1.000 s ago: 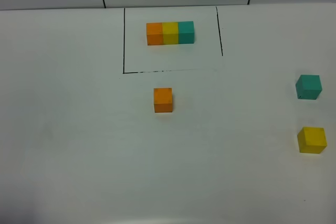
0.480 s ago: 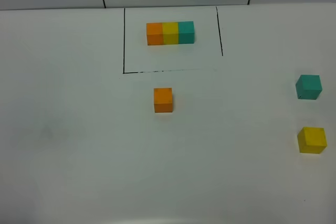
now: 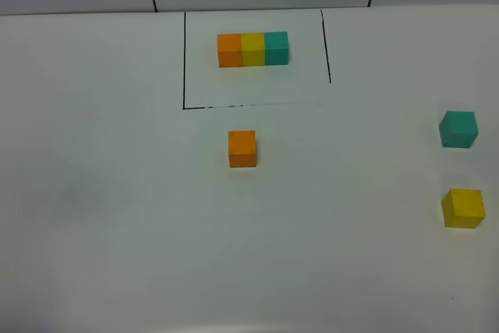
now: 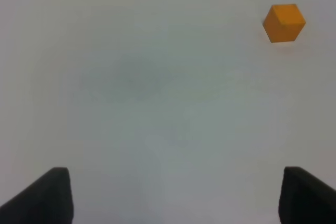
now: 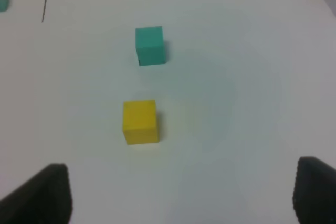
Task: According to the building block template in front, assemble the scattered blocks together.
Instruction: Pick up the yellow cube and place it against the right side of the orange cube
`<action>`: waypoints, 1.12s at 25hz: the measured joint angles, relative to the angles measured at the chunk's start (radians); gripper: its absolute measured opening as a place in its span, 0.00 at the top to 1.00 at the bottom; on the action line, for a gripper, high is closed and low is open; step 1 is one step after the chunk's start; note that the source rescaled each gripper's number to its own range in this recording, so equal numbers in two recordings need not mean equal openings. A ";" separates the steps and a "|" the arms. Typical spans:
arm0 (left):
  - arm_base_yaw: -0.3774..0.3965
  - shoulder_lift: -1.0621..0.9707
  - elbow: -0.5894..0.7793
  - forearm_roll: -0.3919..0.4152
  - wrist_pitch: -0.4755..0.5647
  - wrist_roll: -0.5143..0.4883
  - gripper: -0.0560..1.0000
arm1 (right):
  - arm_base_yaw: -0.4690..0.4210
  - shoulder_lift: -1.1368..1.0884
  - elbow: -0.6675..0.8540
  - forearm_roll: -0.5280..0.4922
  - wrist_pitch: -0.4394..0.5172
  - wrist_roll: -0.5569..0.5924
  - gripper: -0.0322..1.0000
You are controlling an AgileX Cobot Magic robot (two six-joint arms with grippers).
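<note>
Only the high view shows the whole template (image 3: 253,49); the wrist views alone show the left gripper (image 4: 178,198) and right gripper (image 5: 181,192), both spread wide, gripping nothing.

No movement shows on the tabletop (image 3: 117,255) over the past second. From the high camera, the orange block (image 3: 242,149), the teal block (image 3: 458,129), the yellow block (image 3: 463,208) and the template (image 3: 253,49) each sit exactly where both earlier pictures had them, turned the same way. The gaps between them are no wider and no narrower: the orange block is as near the drawn outline (image 3: 184,60) as before, and the teal and yellow blocks are as far apart as before. The wrist cameras have no earlier picture to compare with, so any shift there cannot be told.
</note>
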 joint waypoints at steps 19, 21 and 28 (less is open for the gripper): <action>0.184 0.000 0.000 -0.007 -0.001 0.001 0.00 | 0.000 0.000 0.000 0.000 0.000 0.002 0.27; 0.185 0.000 0.000 -0.007 -0.001 0.001 0.00 | 0.000 0.000 0.000 0.000 0.000 0.002 0.27; 0.185 0.000 0.000 -0.007 -0.001 0.001 0.00 | 0.000 0.000 0.000 0.000 0.000 0.002 0.27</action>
